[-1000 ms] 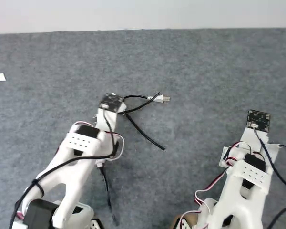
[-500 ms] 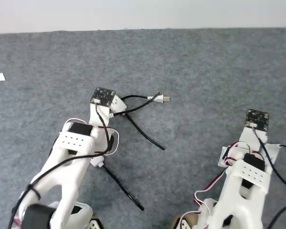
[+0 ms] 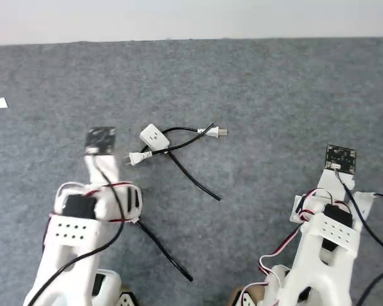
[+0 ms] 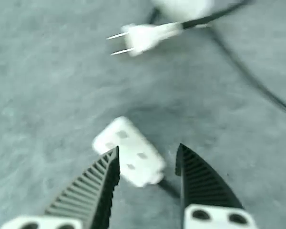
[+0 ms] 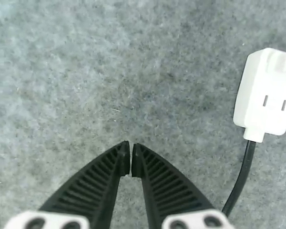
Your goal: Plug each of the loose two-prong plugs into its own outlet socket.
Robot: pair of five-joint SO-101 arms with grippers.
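Grey felt desk (image 3: 274, 83). Open left fingers (image 4: 97, 183) straddle a socket (image 4: 128, 157); a plug (image 3: 135, 158) lies at 9 o'clock from desk centre. Right fingers (image 5: 109, 171) are closed, empty. A lopsided grip may skid the socket.

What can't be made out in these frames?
High view: the left arm covers the left gripper and the socket between its fingers.
High view: the right arm covers the second socket beside the right gripper.
Left wrist view: the white body past the plug is blurred and cut by the edge; type unclear.
Left wrist view: whether the fingers touch the socket, cannot tell.
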